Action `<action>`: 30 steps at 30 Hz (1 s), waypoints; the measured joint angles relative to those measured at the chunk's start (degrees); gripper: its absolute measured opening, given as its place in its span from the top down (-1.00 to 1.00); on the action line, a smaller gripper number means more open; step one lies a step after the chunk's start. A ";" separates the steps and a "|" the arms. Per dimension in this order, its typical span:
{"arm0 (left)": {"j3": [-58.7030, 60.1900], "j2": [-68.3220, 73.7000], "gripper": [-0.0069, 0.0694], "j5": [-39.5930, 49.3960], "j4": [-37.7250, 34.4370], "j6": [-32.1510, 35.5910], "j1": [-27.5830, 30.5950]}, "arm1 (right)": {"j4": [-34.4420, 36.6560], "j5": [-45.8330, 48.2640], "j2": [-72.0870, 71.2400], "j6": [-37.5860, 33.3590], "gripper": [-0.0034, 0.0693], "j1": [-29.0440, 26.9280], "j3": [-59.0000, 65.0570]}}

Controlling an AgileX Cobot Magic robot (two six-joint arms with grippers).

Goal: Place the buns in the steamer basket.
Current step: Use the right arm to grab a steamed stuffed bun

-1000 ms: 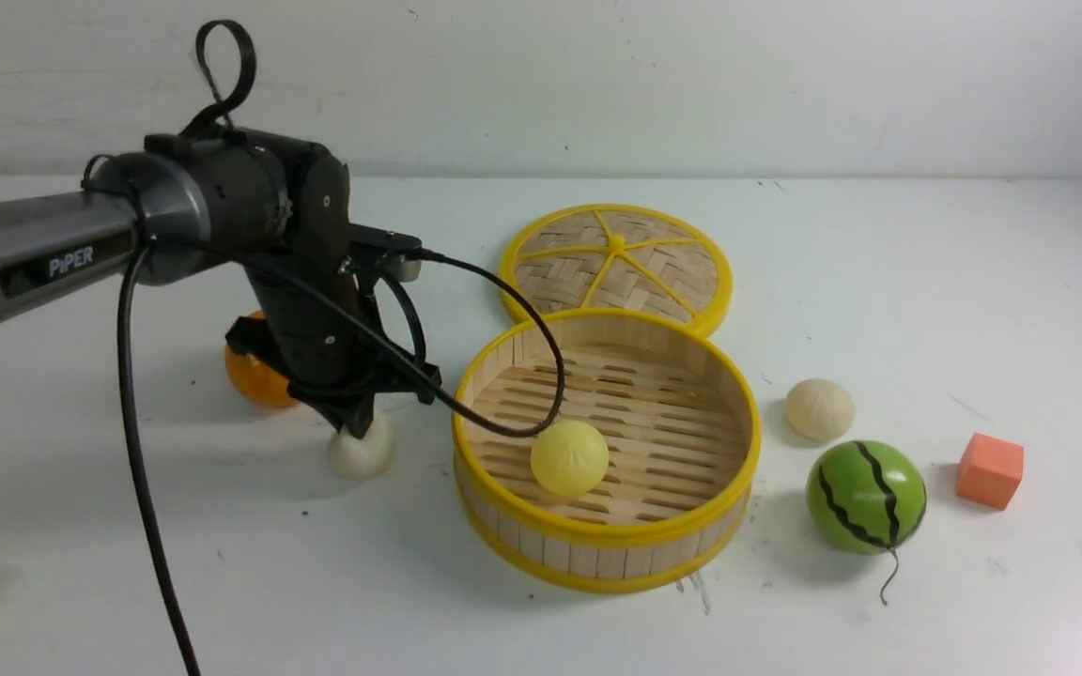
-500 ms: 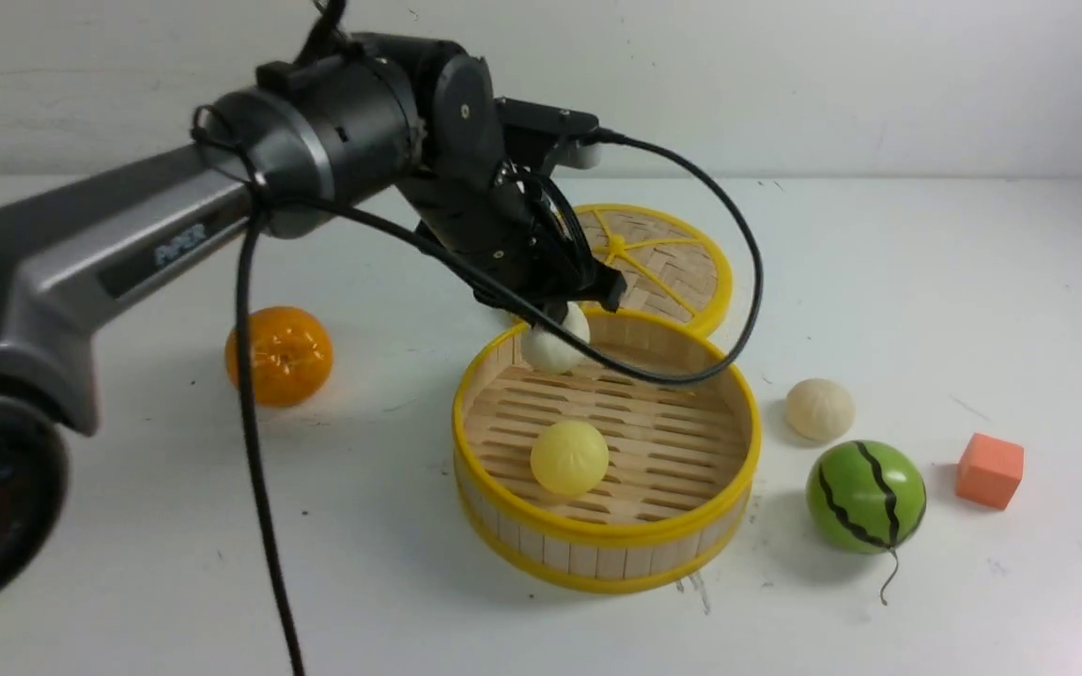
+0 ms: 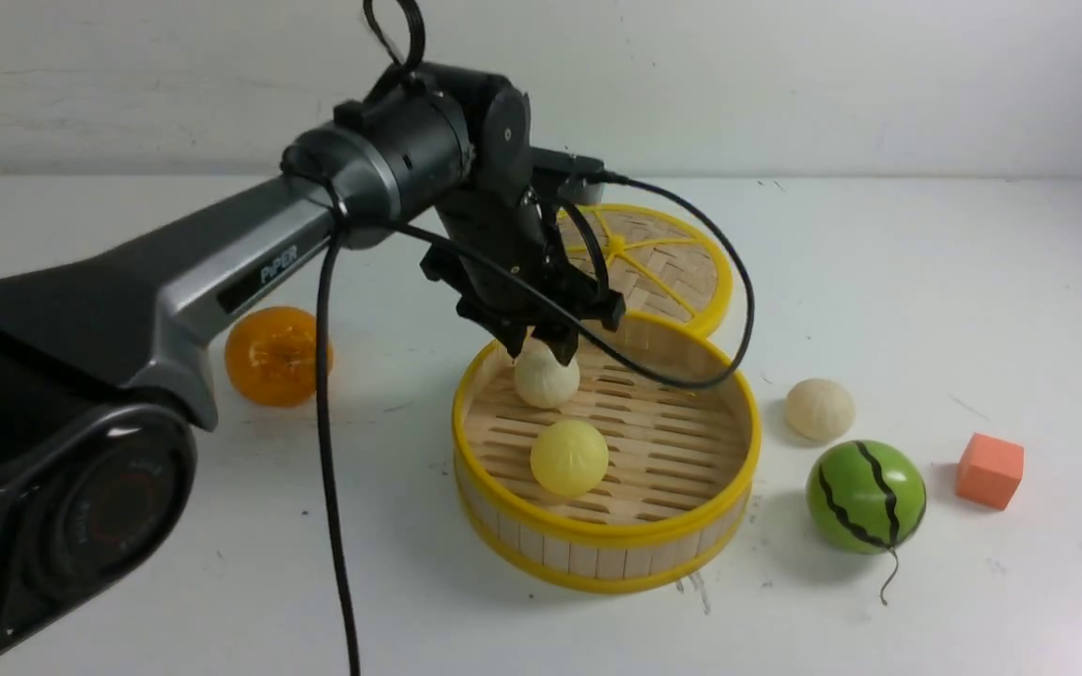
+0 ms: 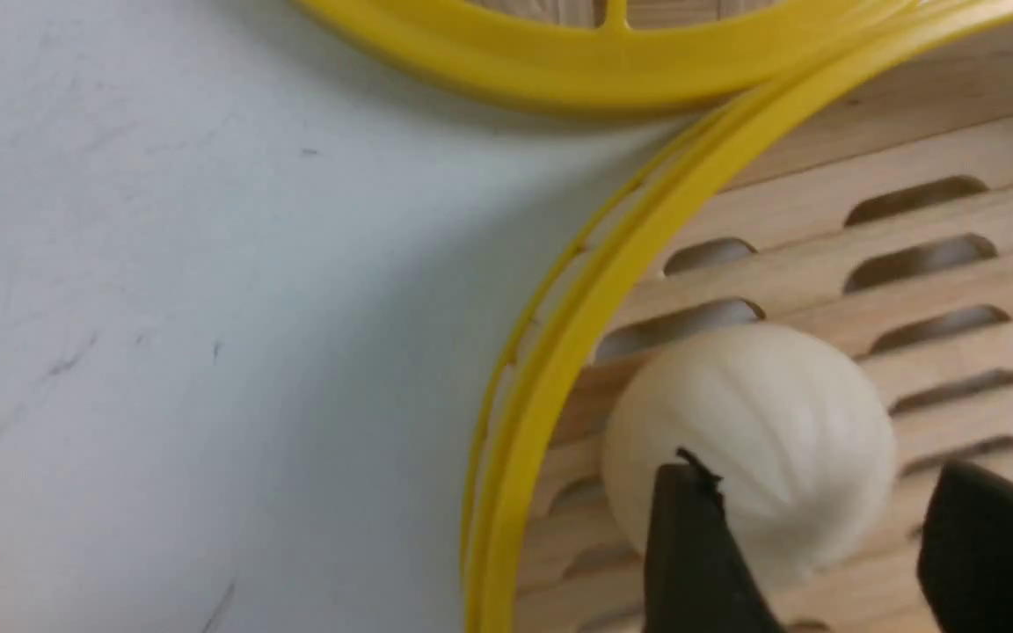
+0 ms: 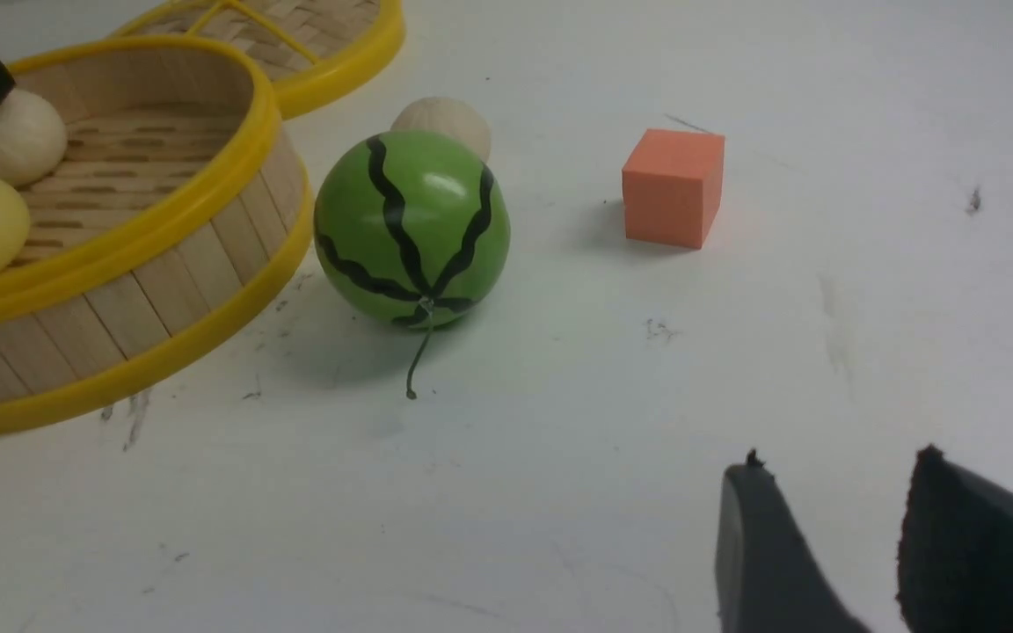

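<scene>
The steamer basket (image 3: 607, 537) stands mid-table. A pale yellow bun (image 3: 569, 457) lies on its slatted floor. A cream-white bun (image 3: 546, 380) rests near the basket's far left wall, and my left gripper (image 3: 546, 352) hovers just above it. In the left wrist view this gripper (image 4: 819, 468) is open, its fingers (image 4: 691, 545) straddling that bun (image 4: 748, 413) with a gap on one side. Another cream-white bun (image 3: 819, 408) sits on the table right of the basket. My right gripper (image 5: 839, 457) is open and empty, low over bare table.
The woven lid (image 3: 644, 263) lies flat behind the basket. A green watermelon ball (image 3: 865, 496) and an orange cube (image 3: 990, 469) sit to the right, close to the loose bun. An orange (image 3: 273, 357) lies left of the basket, behind the left arm.
My left arm carried the cream-white bun from the table left of the basket, up over the rim and down inside. Its jaws have opened and the bun now rests on the slats.
</scene>
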 joint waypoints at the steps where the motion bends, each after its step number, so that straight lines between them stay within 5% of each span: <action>1: -0.93 -2.64 -0.14 2.65 0.02 -0.19 -0.05 | 0.00 0.00 0.00 0.00 0.25 0.00 0.00; 4: -1.07 -7.99 0.12 5.52 -0.03 -0.30 -0.05 | 0.00 0.00 0.00 0.00 0.25 0.00 0.00; 7: 2.84 -18.20 0.74 6.88 -0.96 -0.40 -0.05 | 0.00 0.00 0.00 0.00 0.25 0.00 0.00; 9: 7.82 -24.52 0.85 5.23 -1.87 -0.35 -0.05 | 0.00 0.00 0.00 0.00 0.25 0.00 0.00; 30: 95.65 -91.62 0.85 -46.81 -18.73 5.88 -0.10 | 0.00 0.00 0.00 0.00 0.25 0.00 0.00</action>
